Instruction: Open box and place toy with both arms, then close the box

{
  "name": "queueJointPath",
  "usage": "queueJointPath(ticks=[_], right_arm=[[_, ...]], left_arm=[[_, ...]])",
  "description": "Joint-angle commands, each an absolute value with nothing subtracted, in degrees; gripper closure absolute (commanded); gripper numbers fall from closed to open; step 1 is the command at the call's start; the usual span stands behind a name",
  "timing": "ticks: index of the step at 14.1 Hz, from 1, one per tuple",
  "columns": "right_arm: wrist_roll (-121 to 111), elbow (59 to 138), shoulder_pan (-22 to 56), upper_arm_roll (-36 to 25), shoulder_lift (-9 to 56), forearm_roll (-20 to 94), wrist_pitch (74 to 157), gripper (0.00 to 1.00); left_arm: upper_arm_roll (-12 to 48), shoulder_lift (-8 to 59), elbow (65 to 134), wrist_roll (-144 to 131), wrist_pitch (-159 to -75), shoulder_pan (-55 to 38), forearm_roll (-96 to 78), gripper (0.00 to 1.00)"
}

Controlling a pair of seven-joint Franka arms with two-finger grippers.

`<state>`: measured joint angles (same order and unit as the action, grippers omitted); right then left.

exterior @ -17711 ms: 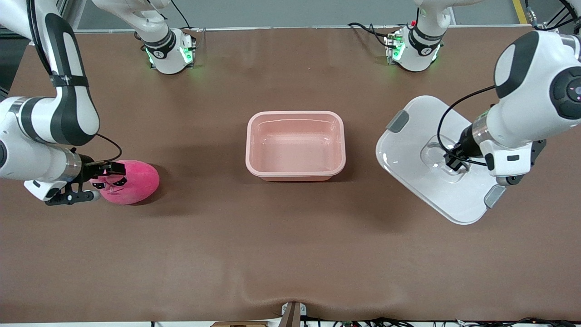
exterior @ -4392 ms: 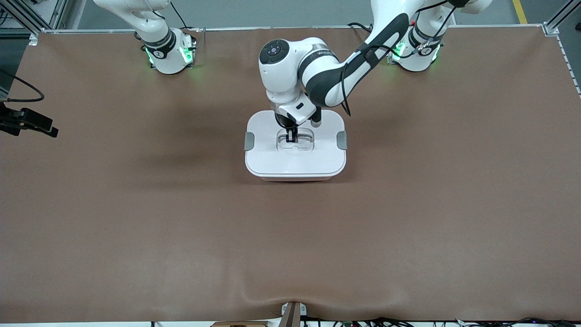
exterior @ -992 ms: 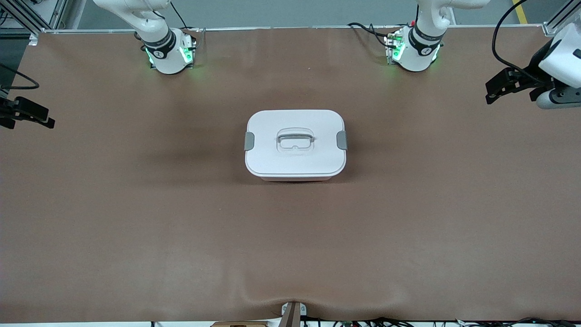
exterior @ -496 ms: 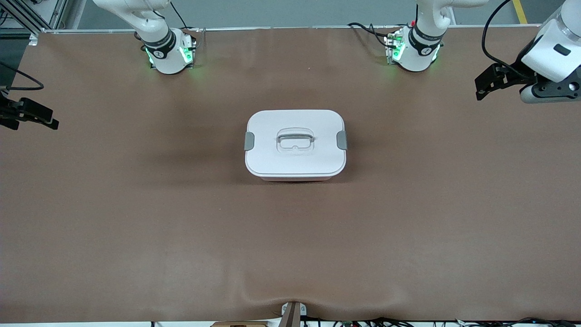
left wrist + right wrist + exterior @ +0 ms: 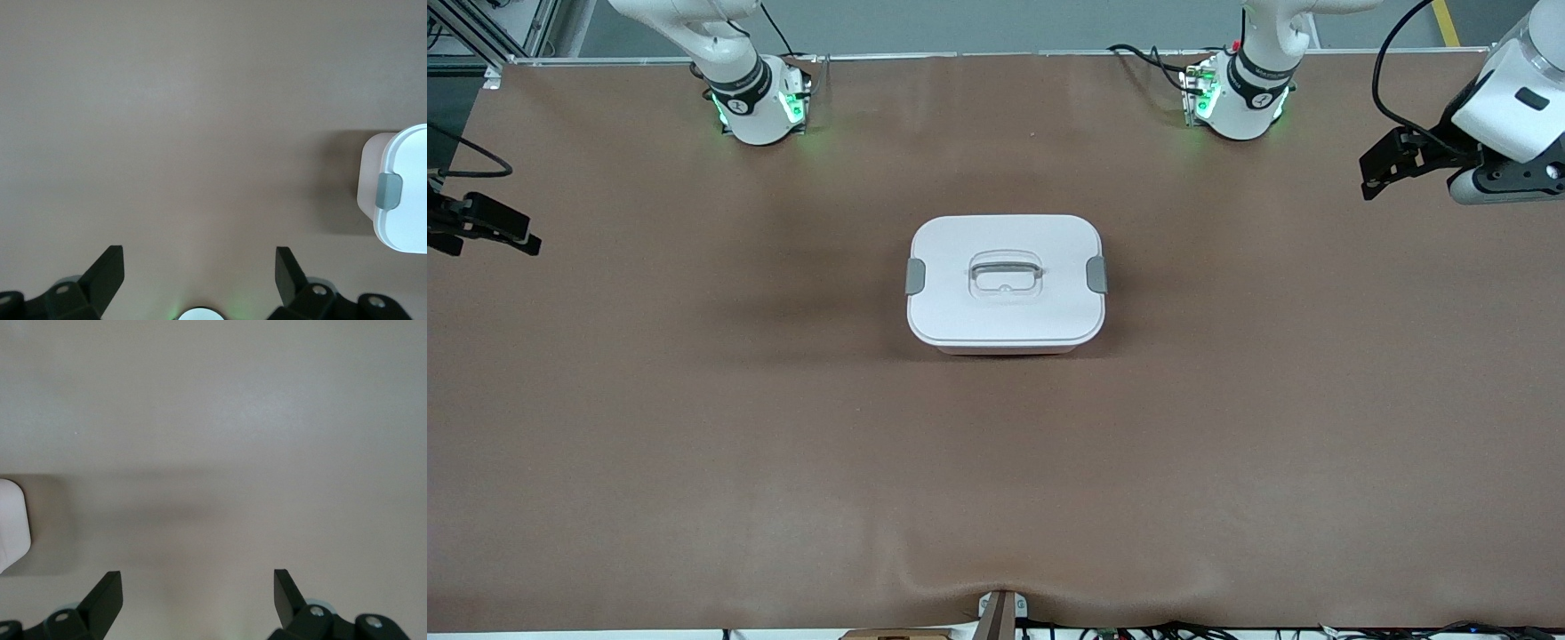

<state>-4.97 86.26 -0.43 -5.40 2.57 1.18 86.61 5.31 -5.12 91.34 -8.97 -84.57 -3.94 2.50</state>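
One box [image 5: 1006, 307] — two arms [image 5: 1507, 98]

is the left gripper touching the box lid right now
Apart. The front view shows the left gripper open over bare table at the left arm's end, with wide brown table between it and the lid.

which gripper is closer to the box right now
Left, though only slightly. The left gripper is up over the left arm's end of the table; the right gripper is over the right arm's end. Both are open, well apart from the box.
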Motion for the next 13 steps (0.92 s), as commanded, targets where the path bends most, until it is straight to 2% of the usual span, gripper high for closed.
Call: queueJointPath(ticks=[1,13], right_arm=[[-4.1,85.0,0.6,-5.3,2.1,0.8,85.9,0.0],[-4.7,84.8,-0.2,-5.4,2.2,0.8,85.9,0.0]], left_arm=[[6.0,-4.4,89.6,-8.3,-84.3,-3.6,1.7,0.0],[6.1,-3.9,89.6,-8.3,-84.2,-3.6,1.6,0.0]])
